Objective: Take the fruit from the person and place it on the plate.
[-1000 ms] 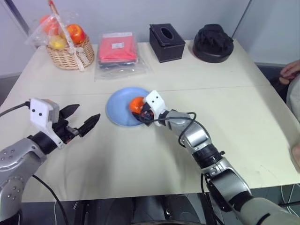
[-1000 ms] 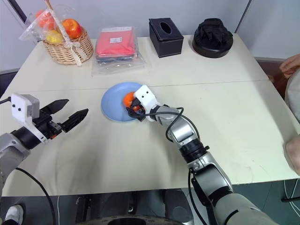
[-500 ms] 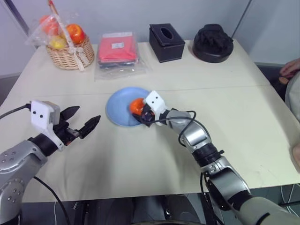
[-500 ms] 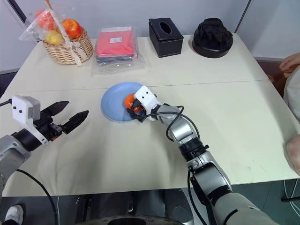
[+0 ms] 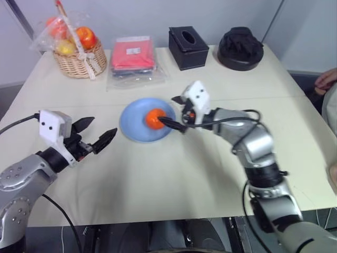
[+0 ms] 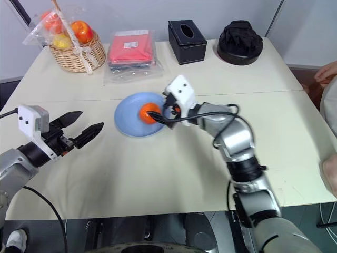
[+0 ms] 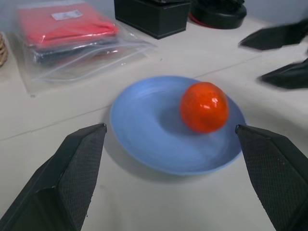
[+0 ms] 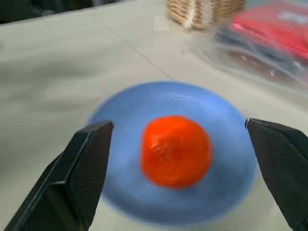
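The orange fruit [image 5: 155, 118] rests on the light blue plate [image 5: 131, 124] in the middle of the table, toward the plate's right side. My right gripper [image 5: 174, 112] is open just right of the fruit, its fingers [image 8: 77, 168] spread wide and apart from it. In the right wrist view the fruit [image 8: 176, 150] lies free on the plate [image 8: 120, 120]. My left gripper [image 5: 100, 132] hangs open at the left, pointing at the plate [image 7: 144, 139] from a short distance. The person's hand [image 5: 326, 79] shows at the far right edge.
Along the table's back edge stand a wicker basket [image 5: 79, 52] of wrapped fruits, a red packet in clear plastic [image 5: 131, 58], a black tissue box [image 5: 188, 47] and a round black bumpy object [image 5: 239, 48]. The table's front edge lies near my arms.
My right gripper has opened, let go of the fruit and drawn back to the right and upward. The fruit stays on the plate. The left gripper has hardly moved.
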`<state>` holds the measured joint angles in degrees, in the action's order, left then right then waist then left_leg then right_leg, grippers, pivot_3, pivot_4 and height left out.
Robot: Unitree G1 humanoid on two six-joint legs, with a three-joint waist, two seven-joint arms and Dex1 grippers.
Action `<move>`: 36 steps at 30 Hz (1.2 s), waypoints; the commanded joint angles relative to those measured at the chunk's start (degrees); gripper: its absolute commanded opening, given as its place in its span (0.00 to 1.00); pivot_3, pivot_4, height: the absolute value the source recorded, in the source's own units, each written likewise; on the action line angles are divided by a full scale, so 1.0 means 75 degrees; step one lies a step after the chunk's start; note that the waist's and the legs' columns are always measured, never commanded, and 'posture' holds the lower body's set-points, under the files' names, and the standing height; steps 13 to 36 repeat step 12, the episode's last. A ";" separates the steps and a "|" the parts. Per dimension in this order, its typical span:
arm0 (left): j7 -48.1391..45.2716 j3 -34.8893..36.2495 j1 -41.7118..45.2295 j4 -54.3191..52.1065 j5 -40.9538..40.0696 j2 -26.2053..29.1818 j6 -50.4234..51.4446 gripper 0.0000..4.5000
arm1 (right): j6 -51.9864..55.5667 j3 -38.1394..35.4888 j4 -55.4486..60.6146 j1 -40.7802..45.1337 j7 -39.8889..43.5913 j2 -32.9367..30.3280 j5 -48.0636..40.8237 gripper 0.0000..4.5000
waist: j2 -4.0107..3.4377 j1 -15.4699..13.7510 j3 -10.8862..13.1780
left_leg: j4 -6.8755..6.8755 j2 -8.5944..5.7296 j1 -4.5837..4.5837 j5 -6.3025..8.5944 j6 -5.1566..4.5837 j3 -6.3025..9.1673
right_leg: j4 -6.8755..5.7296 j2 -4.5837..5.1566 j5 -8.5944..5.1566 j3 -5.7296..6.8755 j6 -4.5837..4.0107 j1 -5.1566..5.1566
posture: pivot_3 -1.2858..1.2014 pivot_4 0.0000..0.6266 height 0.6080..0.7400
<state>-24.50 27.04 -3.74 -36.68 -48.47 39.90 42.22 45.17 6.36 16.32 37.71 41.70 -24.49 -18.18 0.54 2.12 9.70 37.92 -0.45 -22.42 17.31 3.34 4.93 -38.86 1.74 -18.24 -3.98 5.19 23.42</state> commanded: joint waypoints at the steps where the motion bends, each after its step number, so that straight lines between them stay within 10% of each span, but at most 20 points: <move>1: -0.0184 0.0130 -0.0047 -0.0129 -0.0079 0.0150 -0.0060 1.00 | 0.0197 -0.0986 0.1031 -0.0364 0.0854 -0.1076 -0.0859 1.00 | 0.0000 -0.0011 0.0000 | 0.0000 -0.0001 0.0001 0.0001 -0.0001 0.0002 | 0.0007 0.0002 0.0000 0.0003 0.0000 -0.0008 | 0.52 0.24 1.00; 11: -0.0501 0.0042 0.0015 -0.0067 -0.0085 0.0296 -0.0041 1.00 | -0.0108 -0.1787 0.1145 -0.1297 0.1650 -0.2847 -0.1373 1.00 | 0.0000 0.0039 0.0002 | -0.0005 0.0008 0.0009 0.0002 -0.0003 -0.0003 | 0.0014 -0.0010 0.0000 0.0002 0.0000 -0.0015 | 0.52 0.24 1.00; 36: -0.0509 0.0023 0.0041 -0.0061 -0.0088 0.0301 -0.0035 1.00 | -0.0151 -0.1785 0.1115 -0.1334 0.1622 -0.2860 -0.1389 1.00 | 0.0000 0.0039 0.0002 | -0.0005 0.0008 0.0009 0.0002 -0.0003 -0.0004 | 0.0014 -0.0010 0.0000 0.0002 0.0000 -0.0015 | 0.52 0.24 1.00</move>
